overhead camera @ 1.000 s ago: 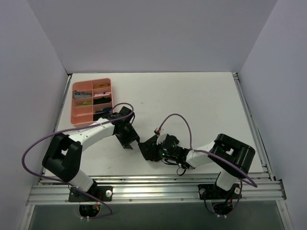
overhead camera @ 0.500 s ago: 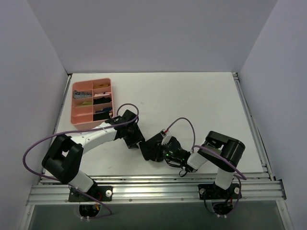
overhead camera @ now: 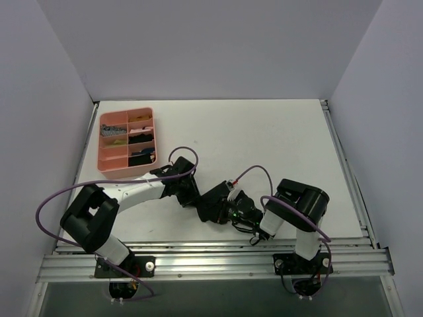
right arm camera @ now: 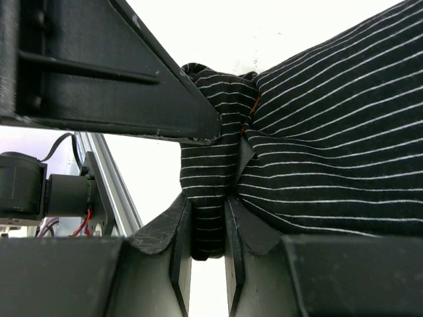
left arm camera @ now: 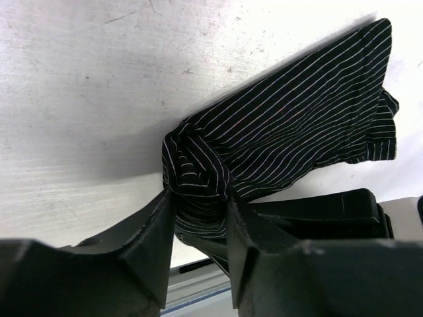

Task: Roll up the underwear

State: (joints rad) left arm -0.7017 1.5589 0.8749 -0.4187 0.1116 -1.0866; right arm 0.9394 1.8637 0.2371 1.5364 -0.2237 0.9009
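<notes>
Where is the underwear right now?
The underwear lies on the table by the middle of its near edge in the top view, pinched between the left gripper and the right gripper.

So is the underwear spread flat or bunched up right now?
Partly bunched. One end of the underwear is twisted into a wad pinched by the left end effector; the rest is spread out.

Black underwear [left arm camera: 291,125] with thin white stripes; pink tray [overhead camera: 102,155]
</notes>
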